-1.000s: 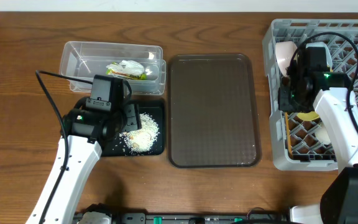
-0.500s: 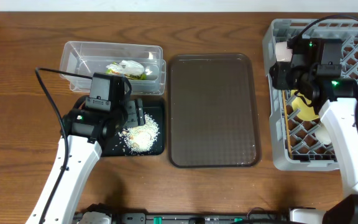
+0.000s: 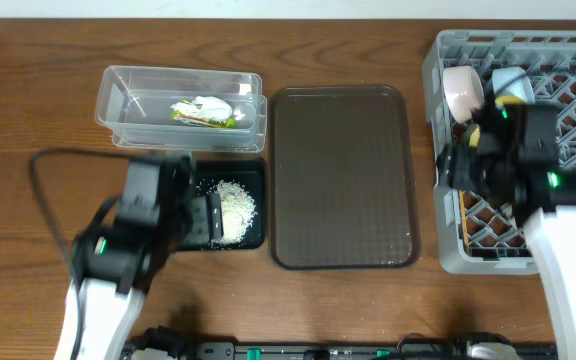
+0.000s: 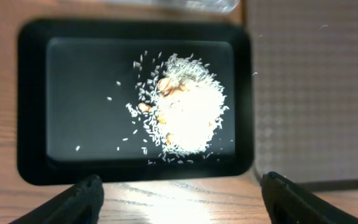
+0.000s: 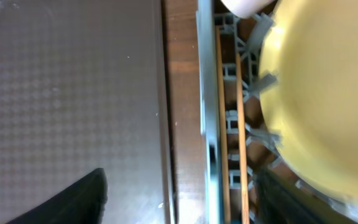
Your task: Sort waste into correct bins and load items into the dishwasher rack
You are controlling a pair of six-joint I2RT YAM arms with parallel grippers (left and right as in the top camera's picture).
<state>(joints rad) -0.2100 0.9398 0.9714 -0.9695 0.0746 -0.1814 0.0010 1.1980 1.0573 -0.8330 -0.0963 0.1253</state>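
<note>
The grey dishwasher rack [image 3: 568,60] stands at the right. A white-pink bowl [image 3: 462,88] and a light blue bowl [image 3: 511,80] sit in its back left corner. In the right wrist view a yellow plate [image 5: 328,93] stands among the pegs, with two wooden chopsticks [image 5: 241,124] lying beside the rack wall [image 5: 205,93]. My right gripper [image 5: 179,199] is open and empty, astride that wall. White rice scraps [image 4: 188,115] lie in the black tray [image 4: 36,124]. My left gripper [image 4: 179,199] is open over the wood at its near edge. The wrapper [image 3: 206,112] lies in the clear tub [image 3: 128,100].
A large brown serving tray [image 3: 342,178] lies between the black tray and the rack. Its edge shows in both wrist views. Bare wooden table runs along the front and the far left.
My left arm has drawn back toward the table's front and its jaws have widened. My right gripper has opened and risen near the rack's left wall.
</note>
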